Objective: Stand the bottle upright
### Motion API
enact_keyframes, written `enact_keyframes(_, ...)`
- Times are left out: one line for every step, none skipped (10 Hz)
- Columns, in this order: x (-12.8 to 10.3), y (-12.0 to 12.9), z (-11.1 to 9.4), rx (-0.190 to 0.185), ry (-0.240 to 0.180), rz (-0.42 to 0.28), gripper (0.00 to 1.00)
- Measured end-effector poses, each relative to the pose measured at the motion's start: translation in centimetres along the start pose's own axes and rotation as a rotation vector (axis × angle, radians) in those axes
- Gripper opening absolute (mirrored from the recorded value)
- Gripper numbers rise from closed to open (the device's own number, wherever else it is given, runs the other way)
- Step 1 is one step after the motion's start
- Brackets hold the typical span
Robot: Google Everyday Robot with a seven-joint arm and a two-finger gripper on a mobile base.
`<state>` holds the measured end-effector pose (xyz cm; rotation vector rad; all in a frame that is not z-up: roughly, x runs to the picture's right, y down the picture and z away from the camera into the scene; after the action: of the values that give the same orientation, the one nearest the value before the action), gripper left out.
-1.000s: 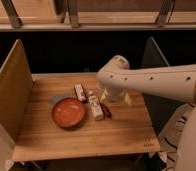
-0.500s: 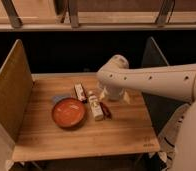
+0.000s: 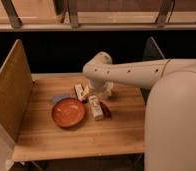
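The bottle (image 3: 95, 107) is small, slim and cream-white with a pale label. It lies on its side on the wooden table (image 3: 66, 137), just right of the orange bowl (image 3: 68, 112). My gripper (image 3: 103, 92) hangs from the white arm (image 3: 136, 72) and points down. It is just behind the bottle's far end and a little to its right, well above the table. I cannot tell whether it touches the bottle.
A small dark red elongated object (image 3: 106, 109) lies right beside the bottle. A flat white packet with a dark red stripe (image 3: 80, 92) lies behind the bowl, next to a grey-blue item (image 3: 61, 98). A tall side panel (image 3: 11, 95) walls the table's left; another (image 3: 152, 50) stands at the right.
My arm and gripper have shifted a little to the left, closer to the bottle's far end. The bottle, bowl and other items have not moved.
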<state>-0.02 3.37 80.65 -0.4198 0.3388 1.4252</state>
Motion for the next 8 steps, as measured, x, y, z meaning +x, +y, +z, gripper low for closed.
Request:
enact_keyframes(-0.4,0.2,0.4,-0.005,0.003,-0.009,0.8)
enact_keyframes(-0.4,0.1,0.4,-0.004,0.004,-0.007,0.8)
enact_keyframes(-0.4,0.0,0.4,-0.003,0.004,-0.006,0.8)
enact_keyframes(-0.4,0.1,0.4,-0.004,0.003,-0.008,0.8)
enact_keyframes(-0.4,0.2,0.4,-0.004,0.004,-0.007,0.8)
enact_keyframes(-0.5,0.3,0.9,-0.009,0.01,-0.013,0.8)
enact_keyframes(-0.8,0.9,1.5,-0.014,0.017,-0.033,0.8)
enact_keyframes(-1.0,1.9,2.2,-0.023,0.029,-0.057,0.8)
